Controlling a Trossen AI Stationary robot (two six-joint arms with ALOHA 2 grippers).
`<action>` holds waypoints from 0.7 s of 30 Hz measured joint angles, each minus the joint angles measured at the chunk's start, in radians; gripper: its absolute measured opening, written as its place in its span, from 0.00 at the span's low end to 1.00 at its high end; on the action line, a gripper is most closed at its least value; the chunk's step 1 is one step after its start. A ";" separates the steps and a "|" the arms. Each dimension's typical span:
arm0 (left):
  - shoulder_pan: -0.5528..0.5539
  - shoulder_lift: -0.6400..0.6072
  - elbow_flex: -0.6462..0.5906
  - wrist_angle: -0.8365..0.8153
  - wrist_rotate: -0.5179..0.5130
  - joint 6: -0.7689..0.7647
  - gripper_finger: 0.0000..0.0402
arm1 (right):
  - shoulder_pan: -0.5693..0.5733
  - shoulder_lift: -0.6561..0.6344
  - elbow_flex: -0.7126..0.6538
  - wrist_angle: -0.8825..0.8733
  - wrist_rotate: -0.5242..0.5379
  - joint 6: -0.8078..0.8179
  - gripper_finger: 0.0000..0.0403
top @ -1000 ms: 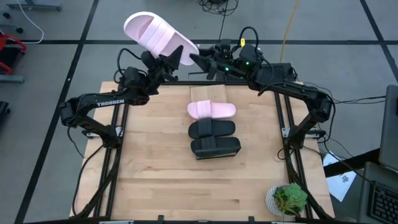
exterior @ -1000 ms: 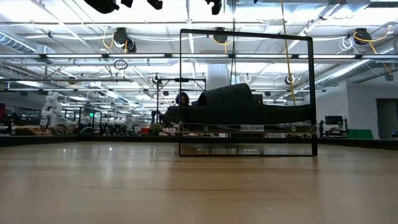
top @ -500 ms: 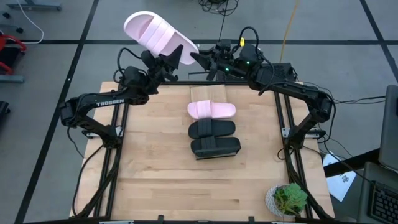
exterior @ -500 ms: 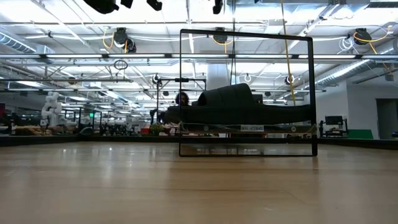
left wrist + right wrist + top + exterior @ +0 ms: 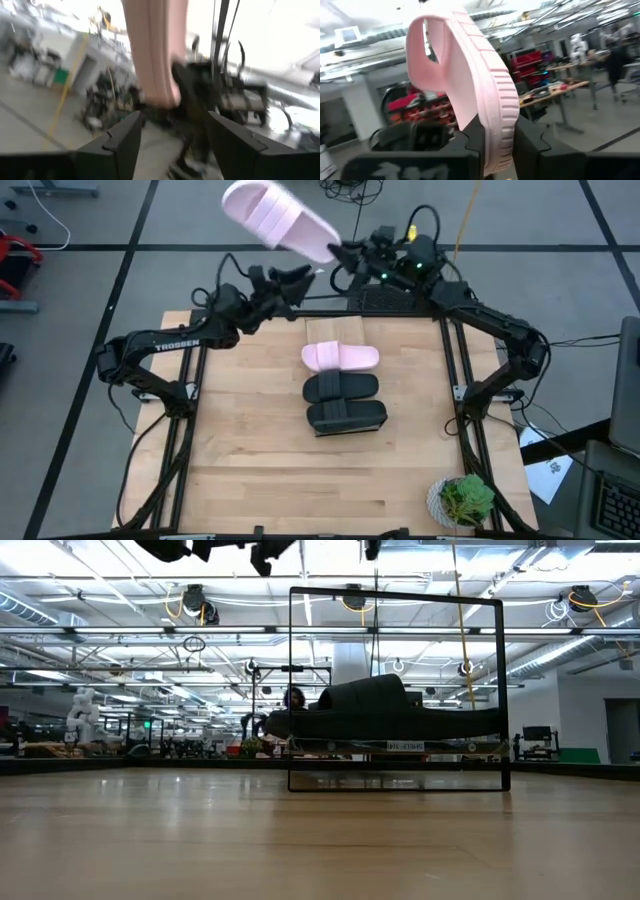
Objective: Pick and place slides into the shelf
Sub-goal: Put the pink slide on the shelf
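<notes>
Overhead, I see my right pincer [image 5: 345, 256] pinching a pink slide [image 5: 278, 220] aloft, left pincer [image 5: 300, 277] spread empty, while the shelf [image 5: 335, 328] carries one pink slide [image 5: 340, 357] and two black slides [image 5: 343, 401].

Arms' upper parts cut off in low view.

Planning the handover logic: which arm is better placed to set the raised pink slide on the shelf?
Right. The right tool is clamped on the raised pink slide; the left tool is open and empty below it.
</notes>
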 joint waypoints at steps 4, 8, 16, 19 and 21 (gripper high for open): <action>-0.006 0.000 0.000 -0.123 0.080 -0.044 0.58 | -0.053 -0.039 0.000 -0.043 0.000 -0.001 0.13; -0.006 0.000 0.000 -0.260 0.197 -0.057 0.58 | -0.125 -0.091 0.000 -0.190 -0.048 -0.024 0.13; 0.002 0.000 0.000 -0.619 0.186 0.030 0.58 | -0.294 -0.174 0.001 -0.723 -0.165 -0.106 0.12; 0.015 0.000 0.000 -0.722 0.121 0.041 0.58 | -0.341 -0.186 0.001 -0.870 -0.185 -0.156 0.12; 0.026 0.000 0.000 -0.776 0.093 0.047 0.58 | -0.362 -0.190 0.001 -0.943 -0.190 -0.187 0.12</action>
